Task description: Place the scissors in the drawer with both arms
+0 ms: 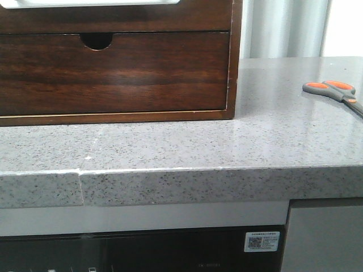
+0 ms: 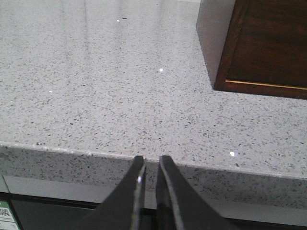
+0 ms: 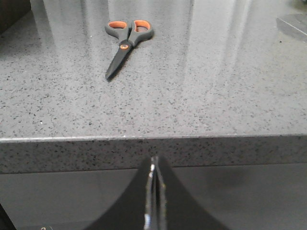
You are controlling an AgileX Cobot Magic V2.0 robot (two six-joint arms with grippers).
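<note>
Grey speckled stone forms the tabletop, where the scissors lie flat and closed at the right side, well apart from the drawer in the wooden chest at the left. The left gripper shows jaws slightly parted; the right gripper has jaws pressed together. A QR sticker below is too small to read.
</note>
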